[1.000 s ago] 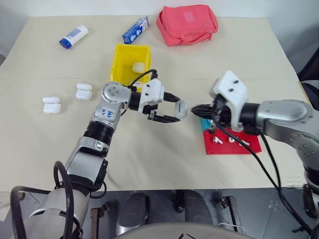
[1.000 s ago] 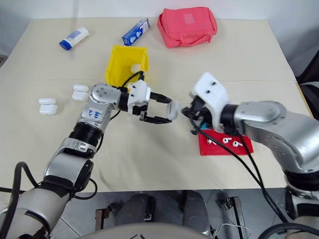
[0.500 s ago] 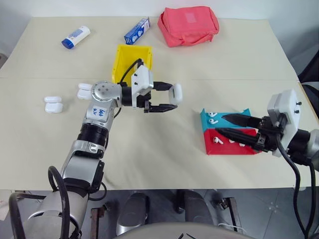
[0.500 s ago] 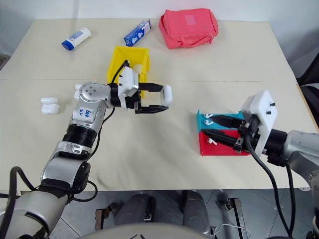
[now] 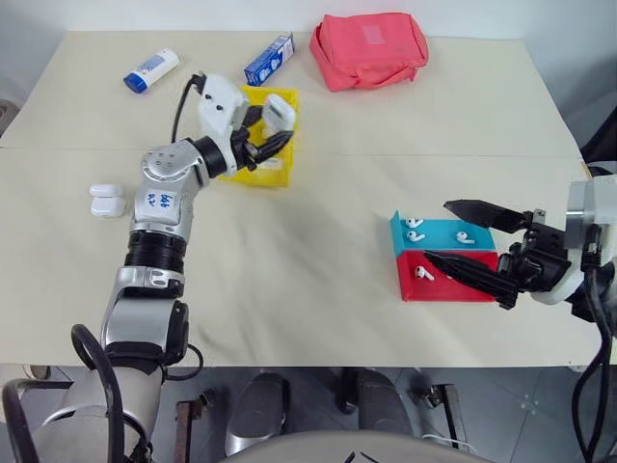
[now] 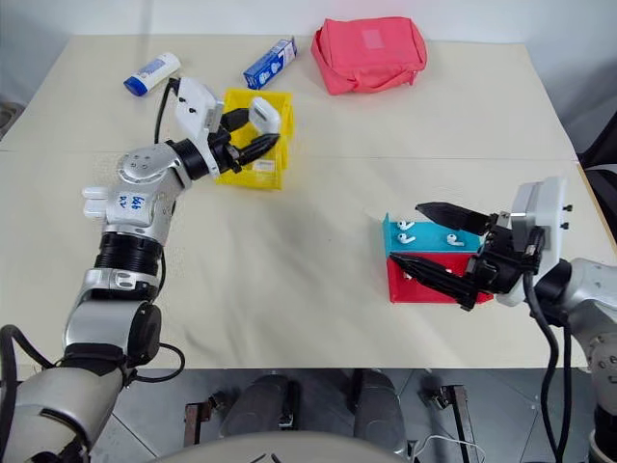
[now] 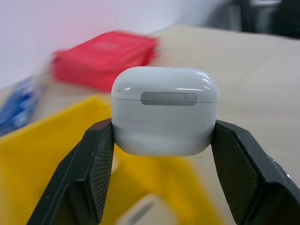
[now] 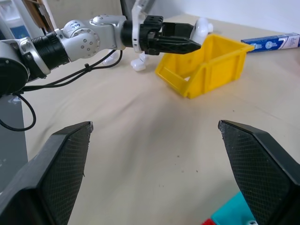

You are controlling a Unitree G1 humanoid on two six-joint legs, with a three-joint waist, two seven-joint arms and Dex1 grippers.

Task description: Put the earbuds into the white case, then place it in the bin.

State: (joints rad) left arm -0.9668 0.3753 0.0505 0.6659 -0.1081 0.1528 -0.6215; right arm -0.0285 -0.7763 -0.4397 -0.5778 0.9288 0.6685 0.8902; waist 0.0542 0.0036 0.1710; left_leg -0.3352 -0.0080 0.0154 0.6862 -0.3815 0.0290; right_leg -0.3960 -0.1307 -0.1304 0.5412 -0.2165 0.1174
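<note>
My left gripper (image 5: 273, 123) is shut on the white case (image 5: 279, 110), whose lid is closed. It holds the case in the air over the yellow bin (image 5: 260, 172). In the left wrist view the case (image 7: 165, 110) sits squeezed between both black fingers (image 7: 96, 168), with the bin's yellow wall behind it. Several earbuds (image 5: 415, 223) lie on the teal tray (image 5: 439, 243) and the red tray (image 5: 445, 286) at the right. My right gripper (image 5: 436, 231) is open high above those trays, with nothing between its fingers. The right wrist view looks across at the bin (image 8: 206, 65).
Two more white cases (image 5: 106, 198) lie at the table's left. A white-and-blue tube (image 5: 151, 70), a blue box (image 5: 269, 60) and a red pouch (image 5: 369, 46) lie along the far edge. The table's front edge runs close under the right arm.
My left gripper carried the case from the table's middle, left and away, to above the bin. My right gripper let go, opened wide and drew back to the right over the trays.
</note>
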